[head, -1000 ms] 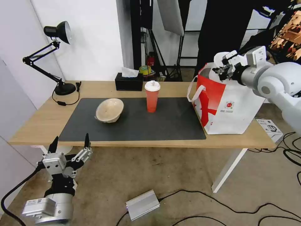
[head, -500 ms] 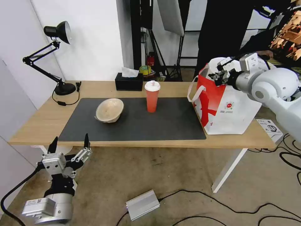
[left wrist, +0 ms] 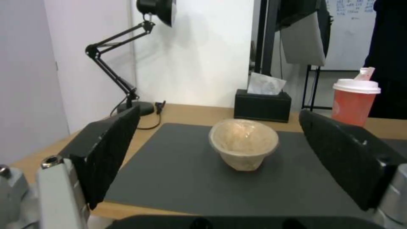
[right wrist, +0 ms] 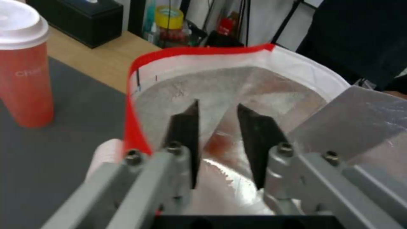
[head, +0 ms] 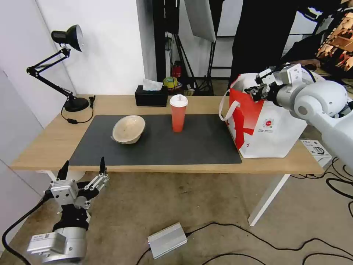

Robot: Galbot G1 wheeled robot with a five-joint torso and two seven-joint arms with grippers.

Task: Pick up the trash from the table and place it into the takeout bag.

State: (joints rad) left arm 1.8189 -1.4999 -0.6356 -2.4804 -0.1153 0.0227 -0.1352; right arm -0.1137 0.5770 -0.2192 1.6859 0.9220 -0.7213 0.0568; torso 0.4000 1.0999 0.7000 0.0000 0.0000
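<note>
A shallow beige bowl (head: pixel 128 129) (left wrist: pixel 244 143) sits upright on the dark mat (head: pixel 184 143) of the table (head: pixel 47 140). The red white-lidded cup (head: pixel 178 112) (left wrist: pixel 355 100) (right wrist: pixel 23 66) stands upright mid-mat. At the table's right end stands the takeout bag (head: pixel 272 129), its red rim (right wrist: pixel 190 52) gaping. My right gripper (head: pixel 255 89) (right wrist: pixel 217 105) hangs over its mouth, open a little with nothing between the fingers. A reddish patch shows deep in the foil lining. My left gripper (head: pixel 84 163) (left wrist: pixel 219 113) waits open in front of the table's front left edge, facing the beige bowl.
A black tissue box (head: pixel 150 97) sits at the table's back edge behind the cup. A black desk lamp (head: pixel 70 70) stands at the back left. On the floor lie a silver box (head: pixel 167 239), cables, and a white carton (head: pixel 316 149) by the bag.
My right gripper has come down and slightly left onto the bag's mouth. A white round shape by its fingers earlier now sits lower, inside the rim. The left arm is unmoved.
</note>
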